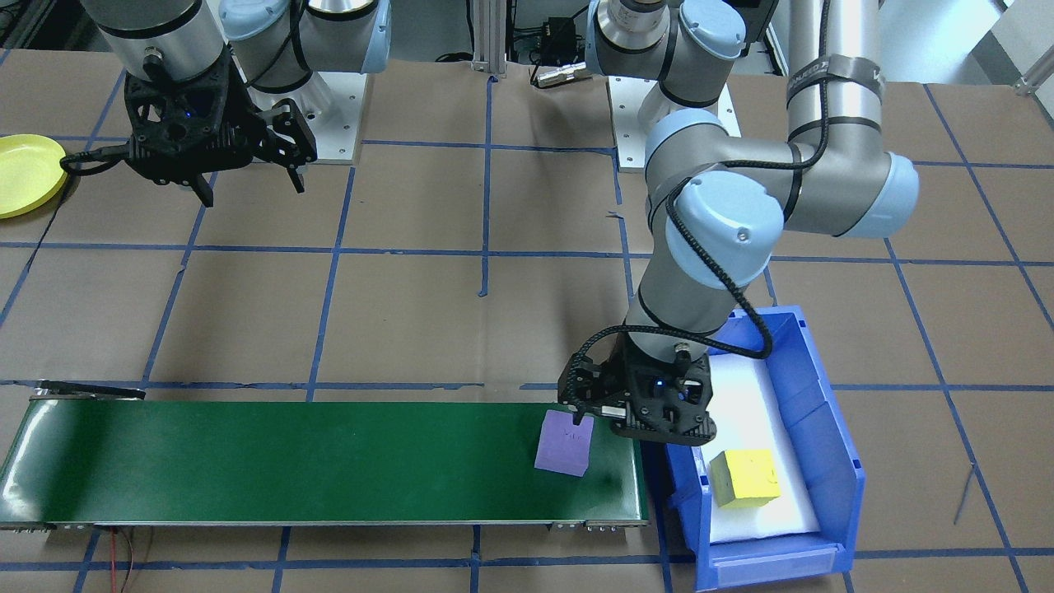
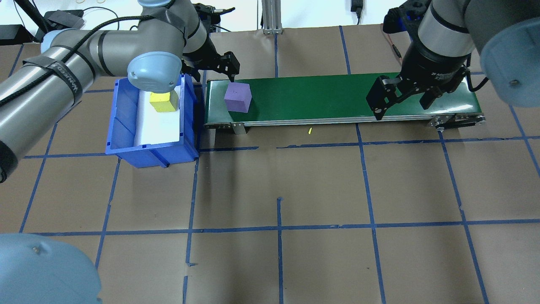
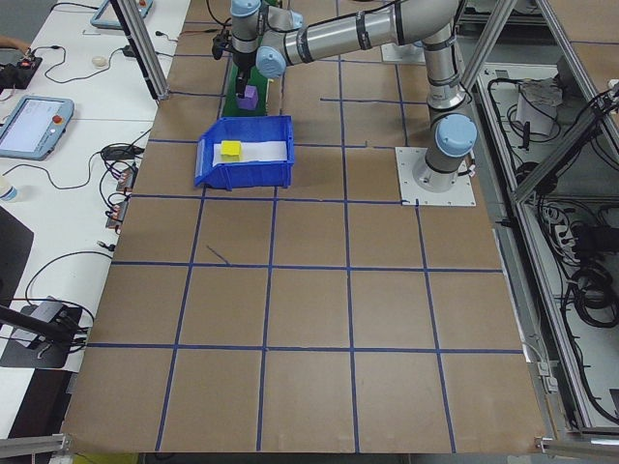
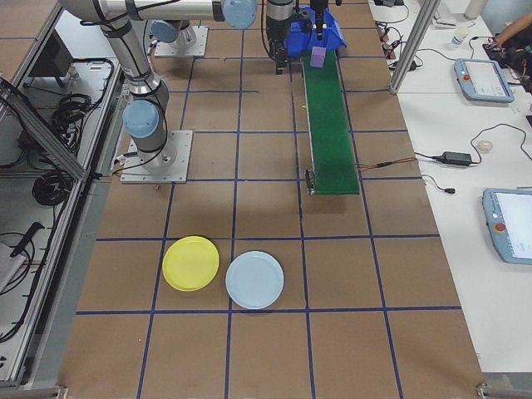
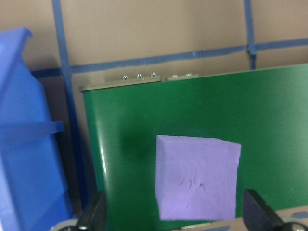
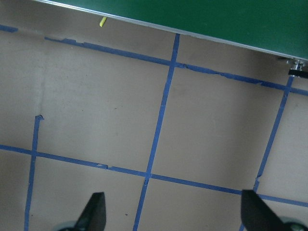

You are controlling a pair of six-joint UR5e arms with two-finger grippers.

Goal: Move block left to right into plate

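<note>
A purple block [image 5: 198,179] sits on the green conveyor belt [image 2: 337,95] at the end near the blue bin. My left gripper [image 2: 215,71] hangs open just above it; in the left wrist view its fingers [image 5: 96,214] stand wide of the block on both sides, touching nothing. My right gripper [image 2: 401,109] is open and empty, hovering over the table by the belt's other end. The yellow plate [image 4: 190,263] lies on the table well beyond that end, also seen as the yellow plate [image 1: 25,173] at the front-facing view's left edge.
A blue bin [image 2: 126,126] with a white liner holds a yellow block [image 2: 163,101] next to the belt's left end. A light-blue plate [image 4: 254,279] lies beside the yellow one. Brown table with a blue tape grid [image 2: 278,228] spreads in front of the belt.
</note>
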